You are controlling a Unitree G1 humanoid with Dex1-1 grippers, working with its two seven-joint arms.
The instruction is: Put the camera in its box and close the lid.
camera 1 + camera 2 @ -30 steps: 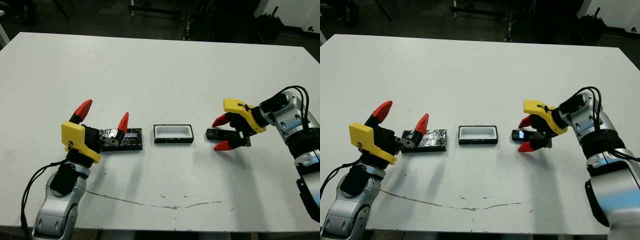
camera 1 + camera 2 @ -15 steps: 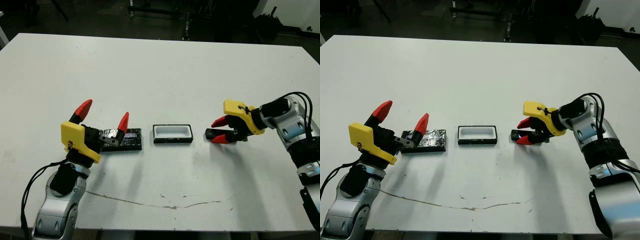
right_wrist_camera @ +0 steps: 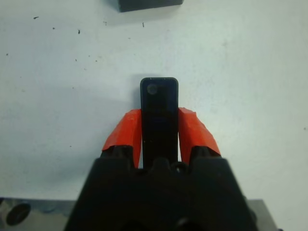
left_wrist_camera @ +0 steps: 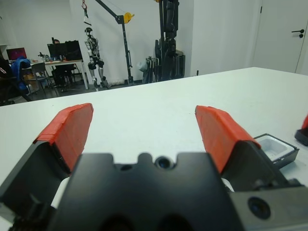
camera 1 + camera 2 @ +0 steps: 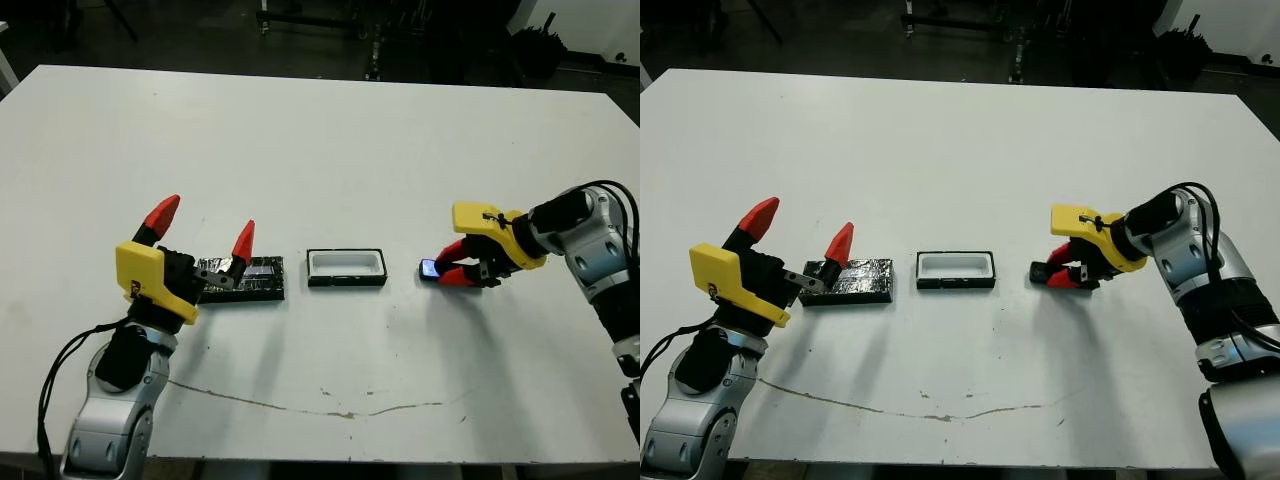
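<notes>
The right gripper (image 3: 159,132) pinches the slim black bar camera (image 3: 159,115) between both red fingers. Lift it straight, then lower it flat into the white-lined black box (image 5: 346,268) just ahead. The left gripper (image 5: 200,228) is spread wide.

White table (image 5: 320,150) fills most of frame. Box (image 5: 347,268) at centre, open, white lining showing. Lid (image 5: 255,279) just left of it (flat on table). Left gripper (image 5: 200,226) at lower left, fingers spread wide. Right gripper (image 5: 452,270) at centre right, clamped on camera (image 5: 430,269), well apart from box.
</notes>
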